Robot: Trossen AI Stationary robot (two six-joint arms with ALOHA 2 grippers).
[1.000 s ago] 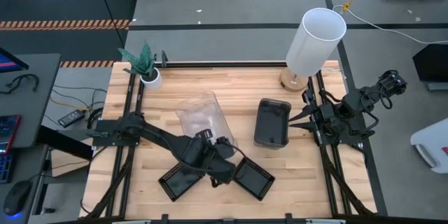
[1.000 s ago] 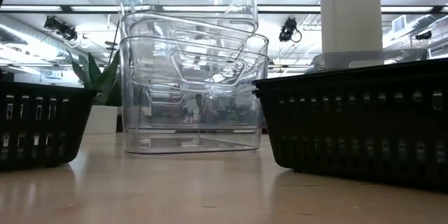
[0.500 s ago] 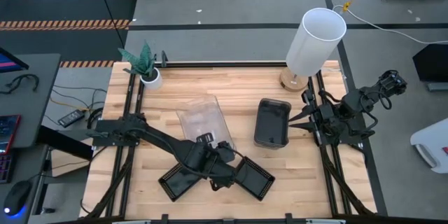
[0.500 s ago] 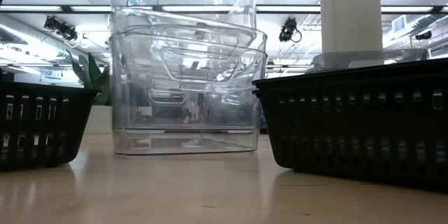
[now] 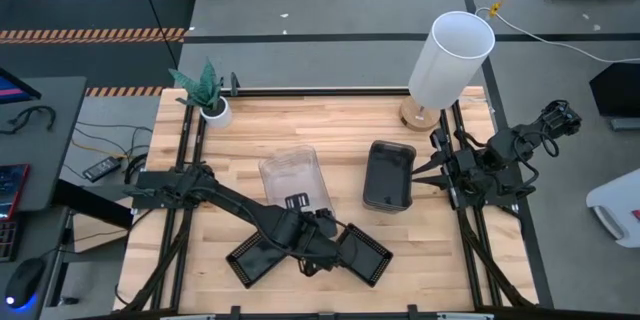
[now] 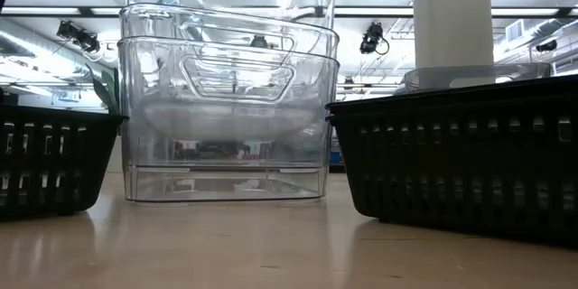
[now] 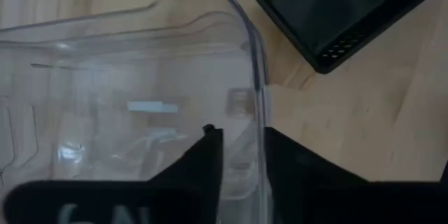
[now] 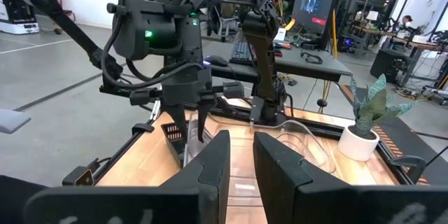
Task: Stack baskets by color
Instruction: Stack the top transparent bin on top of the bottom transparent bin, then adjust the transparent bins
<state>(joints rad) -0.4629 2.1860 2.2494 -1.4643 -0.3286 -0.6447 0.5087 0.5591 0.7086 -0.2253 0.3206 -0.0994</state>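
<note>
The clear baskets [image 5: 293,178] [image 6: 226,117] stand nested in a stack on the table's middle, bottom flat on the wood. My left gripper [image 5: 301,204] [image 7: 241,136] points down at the stack's near end, open, one finger inside the top basket's wall and one outside. Two black baskets [image 5: 258,258] [image 5: 364,254] lie near the front edge, on either side of that arm. A smoky grey basket [image 5: 388,174] sits right of the clear stack. My right gripper [image 5: 438,170] [image 8: 238,150] hovers level at the table's right side, mostly shut and holding nothing. My left gripper straddles the top clear basket's end wall [image 7: 263,105] just below its rim, coming from above. A gap shows between the inner finger [image 7: 207,155] and the wall. Whether the outer finger [image 7: 283,155] touches the wall, I cannot tell.
A white lamp shade [image 5: 452,57] stands at the far right and a small white plant pot [image 5: 214,110] at the far left. Bare wood lies between the pot and the clear stack. Black rails run along both sides of the table.
My left gripper has come down and a little toward the near edge with the clear stack. The stack, turned askew a second ago, now stands straighter with its bottom flat on the table.
</note>
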